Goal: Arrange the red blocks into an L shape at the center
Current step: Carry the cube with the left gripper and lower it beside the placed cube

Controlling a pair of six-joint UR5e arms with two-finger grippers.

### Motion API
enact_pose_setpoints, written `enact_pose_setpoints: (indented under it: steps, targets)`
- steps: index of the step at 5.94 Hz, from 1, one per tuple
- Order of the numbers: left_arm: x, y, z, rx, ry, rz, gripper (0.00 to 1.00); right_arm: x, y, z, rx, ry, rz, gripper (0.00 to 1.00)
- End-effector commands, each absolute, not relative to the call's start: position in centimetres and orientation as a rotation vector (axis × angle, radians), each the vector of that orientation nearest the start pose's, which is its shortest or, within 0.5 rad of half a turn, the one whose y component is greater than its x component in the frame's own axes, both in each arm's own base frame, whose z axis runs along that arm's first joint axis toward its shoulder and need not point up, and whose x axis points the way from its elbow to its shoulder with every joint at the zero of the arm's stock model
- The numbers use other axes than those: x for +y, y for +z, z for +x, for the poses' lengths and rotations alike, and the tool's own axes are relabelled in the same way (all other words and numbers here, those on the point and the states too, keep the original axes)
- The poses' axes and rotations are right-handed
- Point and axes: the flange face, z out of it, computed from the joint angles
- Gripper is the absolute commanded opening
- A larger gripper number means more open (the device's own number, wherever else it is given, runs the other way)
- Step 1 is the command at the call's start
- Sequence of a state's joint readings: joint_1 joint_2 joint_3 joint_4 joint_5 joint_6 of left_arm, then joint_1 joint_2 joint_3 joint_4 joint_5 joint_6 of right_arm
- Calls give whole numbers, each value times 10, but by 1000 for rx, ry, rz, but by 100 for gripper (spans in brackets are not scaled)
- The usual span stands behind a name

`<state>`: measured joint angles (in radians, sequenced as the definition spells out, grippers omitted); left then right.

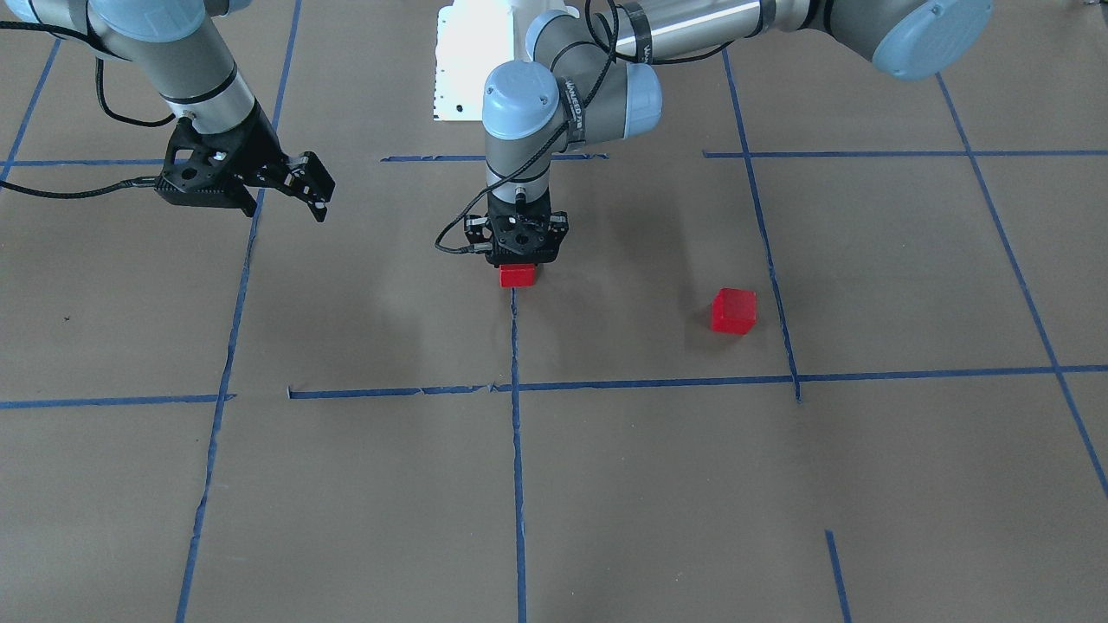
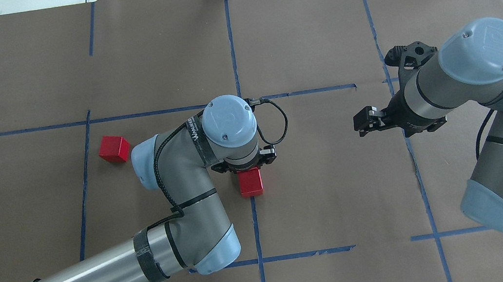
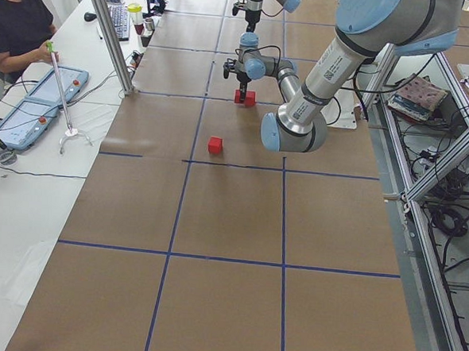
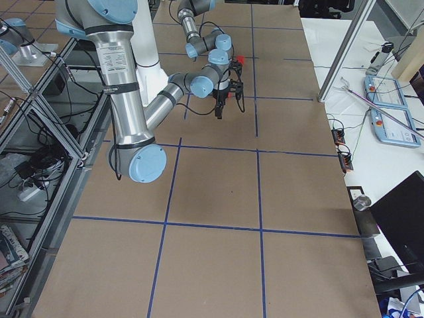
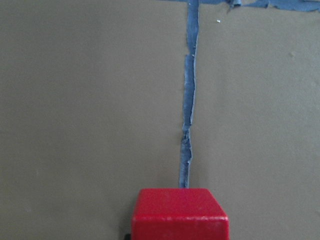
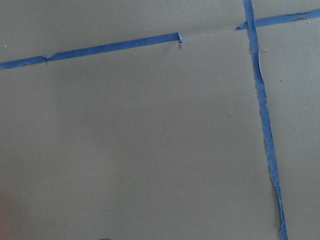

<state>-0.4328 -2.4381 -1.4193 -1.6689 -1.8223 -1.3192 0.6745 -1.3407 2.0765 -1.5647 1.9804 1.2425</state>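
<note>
Squarely on the vertical blue tape line (image 1: 513, 337) that splits the center patch (image 1: 623, 337) of the paper-covered table (image 1: 692, 484) sits one red block (image 1: 518, 277). In the left wrist view the tape runs out from under its face. Directly over it, pointing straight down, stands the left claw (image 1: 518, 260). Its tips reach the block's top, and the jaws grip the block. From the table's left end the red under this claw looks broader than a single cube, and whether another block lies there cannot be told. Farther from the tape line, well off to the robot's left and a little toward the operators' side, a second red block (image 1: 733, 311) rests alone on the paper, turned slightly askew to the grid. Farthest from the line, well to the robot's right, the right claw (image 1: 322, 197) hangs above the table, tilted, jaws apart and holding nothing.
</note>
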Motion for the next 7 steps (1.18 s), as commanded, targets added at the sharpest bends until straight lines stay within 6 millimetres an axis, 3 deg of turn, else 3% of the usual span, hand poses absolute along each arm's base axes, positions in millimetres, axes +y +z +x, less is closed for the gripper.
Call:
enact_pose_setpoints:
  steps: [1,7]
  targets:
    - [-414,174,644,843,-65,47,0,-400,312,-349,-832,174,8,100]
    - [-411,174,647,842,-52,49,6,-401,311,-348,-835,176,8,100]
